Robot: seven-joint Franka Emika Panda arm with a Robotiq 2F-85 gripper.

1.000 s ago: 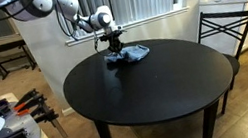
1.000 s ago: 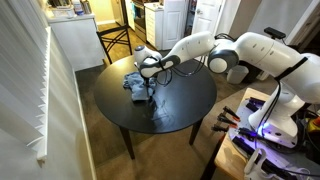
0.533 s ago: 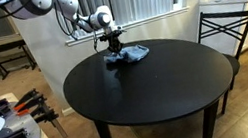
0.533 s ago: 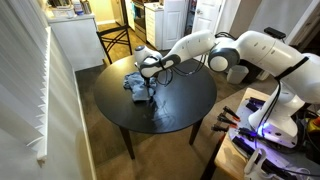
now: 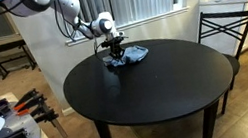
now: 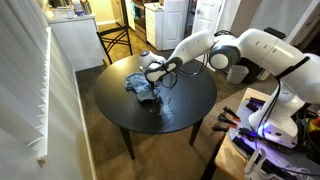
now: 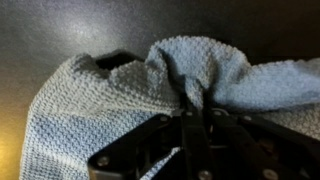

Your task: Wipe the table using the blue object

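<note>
pinching a bunched fold of the blue cloth (image 7: 100,100) between fingers (image 7: 188,130) seemingly closed on it; straight beneath them (rest lying crumpled), near the surface (image 5: 148,90) rim, bare top stretching opposite.

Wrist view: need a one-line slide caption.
Gripper pinching bunched blue cloth on the dark table.

No text, label, brand or number can be read in any view. Every surface in sight is too small or too blurred to tell.
</note>
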